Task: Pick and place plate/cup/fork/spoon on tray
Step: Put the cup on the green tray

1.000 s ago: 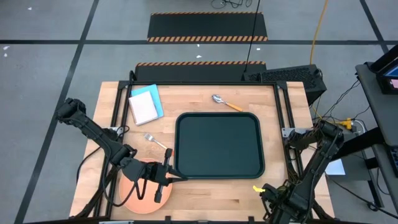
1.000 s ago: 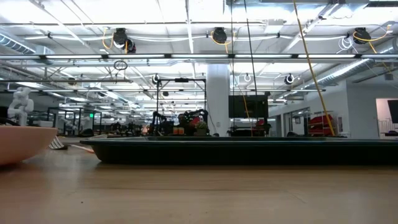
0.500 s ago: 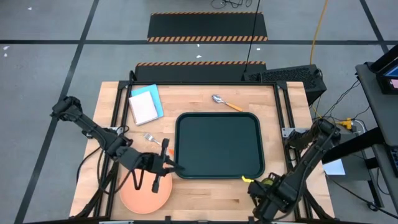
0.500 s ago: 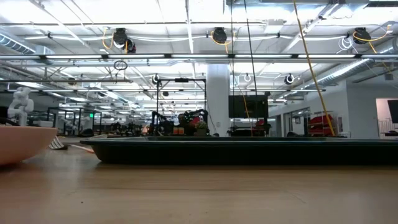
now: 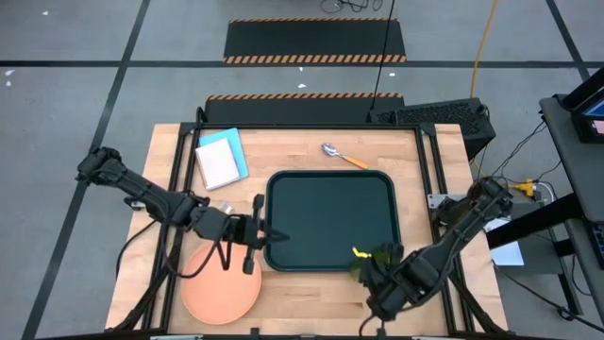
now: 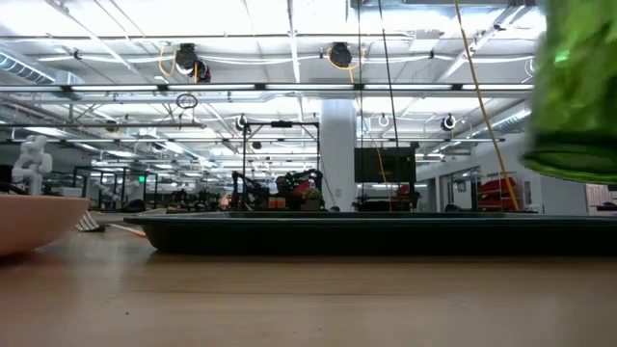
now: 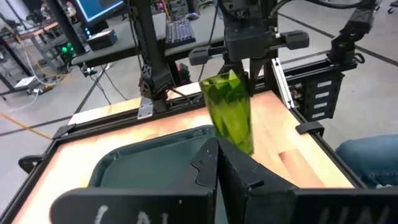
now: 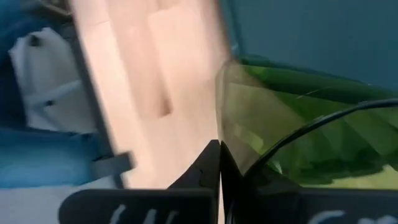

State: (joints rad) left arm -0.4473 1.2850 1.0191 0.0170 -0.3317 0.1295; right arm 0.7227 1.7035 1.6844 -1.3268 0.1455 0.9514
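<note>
My right gripper (image 5: 370, 262) is shut on the translucent green cup (image 7: 231, 112) and holds it in the air over the near right part of the dark tray (image 5: 330, 217). The cup also shows in the low view (image 6: 578, 87). My left gripper (image 5: 269, 234) is shut and empty. It hovers at the tray's left edge, just beyond the salmon-orange plate (image 5: 217, 297), which lies flat on the table. The spoon (image 5: 342, 156) lies beyond the tray. Only the fork's tines (image 5: 224, 206) show beside my left arm. My right gripper holds the cup by its rim (image 7: 225, 82), coming from above with its fingers pointing down. The cup hangs below the fingers, nearly upright and slightly tilted, lifted clear of the table and the tray.
A blue and white notebook (image 5: 220, 159) lies at the far left of the table. The tray's raised rim (image 6: 366, 236) stands across the middle of the table.
My right gripper has carried the cup from the table's near right corner toward the left and far edges, to the tray's near right part, with the cup lifted clear. My left gripper has gone from above the plate toward the far edge, to the tray's left rim.
</note>
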